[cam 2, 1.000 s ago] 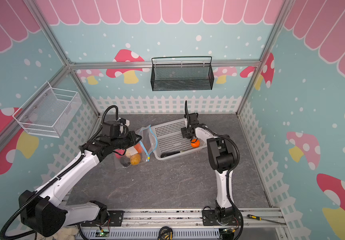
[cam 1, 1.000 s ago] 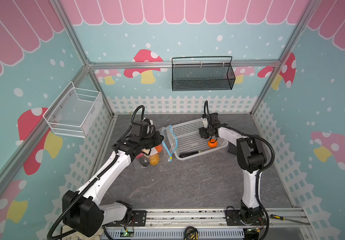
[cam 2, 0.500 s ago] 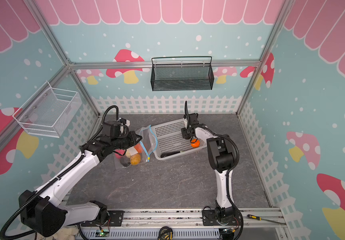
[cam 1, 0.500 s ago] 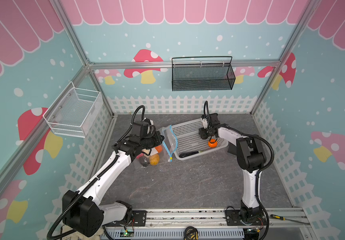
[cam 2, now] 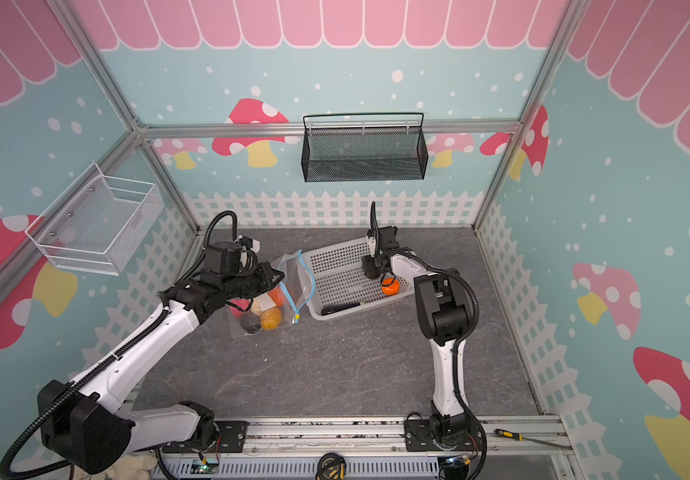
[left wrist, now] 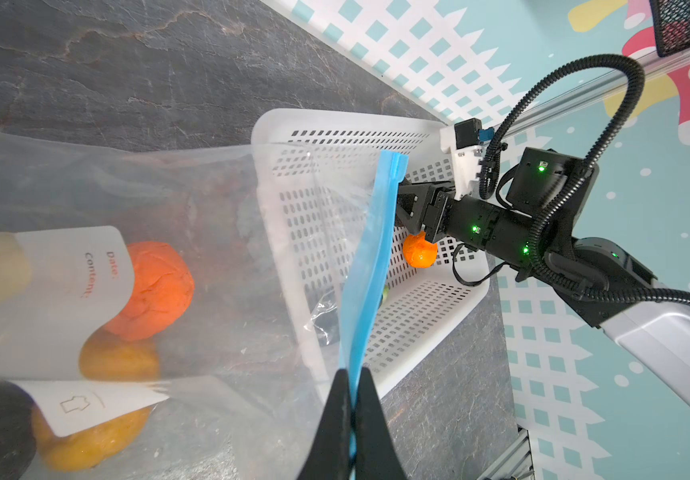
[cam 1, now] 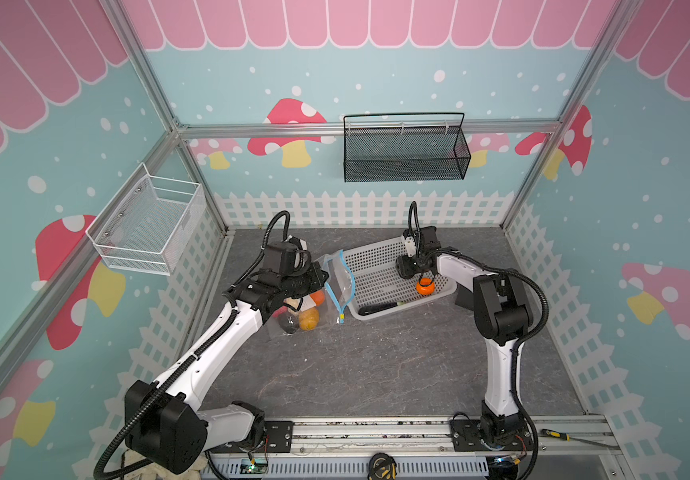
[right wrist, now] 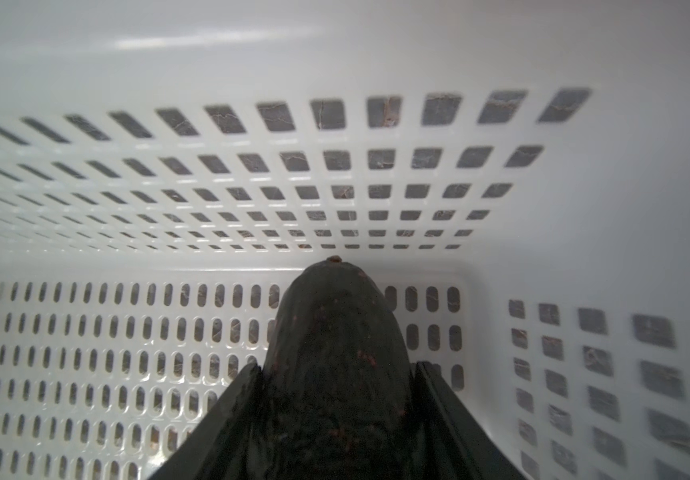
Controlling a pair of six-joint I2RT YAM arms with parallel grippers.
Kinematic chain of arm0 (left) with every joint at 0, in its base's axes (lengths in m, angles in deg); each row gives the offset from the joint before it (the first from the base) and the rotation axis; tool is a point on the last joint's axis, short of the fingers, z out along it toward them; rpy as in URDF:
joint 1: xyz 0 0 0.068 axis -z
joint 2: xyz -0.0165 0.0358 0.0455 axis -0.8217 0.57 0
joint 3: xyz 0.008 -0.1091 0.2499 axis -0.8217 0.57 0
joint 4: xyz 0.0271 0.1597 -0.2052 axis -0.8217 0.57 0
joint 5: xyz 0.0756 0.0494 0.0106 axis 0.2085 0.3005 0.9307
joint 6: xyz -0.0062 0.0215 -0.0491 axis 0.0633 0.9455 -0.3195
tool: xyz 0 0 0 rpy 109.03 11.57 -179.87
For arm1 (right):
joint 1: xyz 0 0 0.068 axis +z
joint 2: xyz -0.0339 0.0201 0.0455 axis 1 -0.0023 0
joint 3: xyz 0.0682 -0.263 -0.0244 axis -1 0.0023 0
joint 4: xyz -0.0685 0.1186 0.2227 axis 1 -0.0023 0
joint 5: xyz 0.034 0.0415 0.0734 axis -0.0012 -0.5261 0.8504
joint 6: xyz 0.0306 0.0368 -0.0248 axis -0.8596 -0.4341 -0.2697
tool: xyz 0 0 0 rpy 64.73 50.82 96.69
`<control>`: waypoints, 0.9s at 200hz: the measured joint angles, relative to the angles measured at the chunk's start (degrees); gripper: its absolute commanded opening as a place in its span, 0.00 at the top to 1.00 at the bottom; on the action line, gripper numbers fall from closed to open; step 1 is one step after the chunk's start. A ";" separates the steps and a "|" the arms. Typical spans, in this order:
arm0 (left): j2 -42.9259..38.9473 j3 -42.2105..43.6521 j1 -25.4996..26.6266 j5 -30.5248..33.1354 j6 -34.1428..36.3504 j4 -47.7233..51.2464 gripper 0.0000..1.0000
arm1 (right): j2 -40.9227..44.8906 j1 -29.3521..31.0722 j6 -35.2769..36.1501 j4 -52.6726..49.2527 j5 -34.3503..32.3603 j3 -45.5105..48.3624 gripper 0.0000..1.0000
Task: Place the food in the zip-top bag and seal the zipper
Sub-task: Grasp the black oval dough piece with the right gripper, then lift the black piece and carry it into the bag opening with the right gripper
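Left claw [left wrist: 351, 415]: clamped tight on the zipper [left wrist: 370, 266], pinching one lip of the blue strip and holding it up.
Right claw [left wrist: 414, 226]: down inside the white basket [left wrist: 376, 120], jaws on either side of a dark, avocado-like piece [left wrist: 420, 251]. Its wrist view shows a rounded lump, dark-skinned, filling the gap. I cannot tell whether the jaws truly grip it.
Zip-top bag [left wrist: 218, 199]: lies on the bench [cam 1: 376, 365] just beside the basket with its mouth gaping toward it. The two blue lips stand apart in both top views, with the yellow tab [cam 1: 340, 319] at the near end.
Food in the bag: a bagged orange piece [left wrist: 150, 286], a yellow-orange piece [left wrist: 85, 440], a black lump [cam 1: 288, 324] and a pink-red piece [cam 2: 238, 308], all bunched at the closed end.
Food left out: the dark piece between the right claw's jaws, the orange piece beside that claw, and a long dark green-tipped piece [cam 1: 380, 308] along the basket's near wall.
Step in hand: picking the next piece from the basket while the mouth is held open. Loading looks mostly done and sealing has not begun.
Next move calls for: a firm bite on the round piece and a lift clear of the basket wall. It then goes across and is released between the lips without knocking the held one. A shallow grip could let it roll free.
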 measured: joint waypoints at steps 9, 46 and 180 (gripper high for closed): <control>0.00 0.00 0.00 0.07 0.00 0.00 1.00 | 0.00 0.00 -0.20 0.00 0.66 0.04 0.47; 0.00 0.00 0.00 0.11 -0.02 0.00 1.00 | 0.74 -0.07 -0.48 0.04 2.91 1.09 0.48; 0.00 0.00 0.35 0.15 -0.24 0.00 1.00 | 16.22 -0.04 -4.17 -0.02 17.00 10.78 0.52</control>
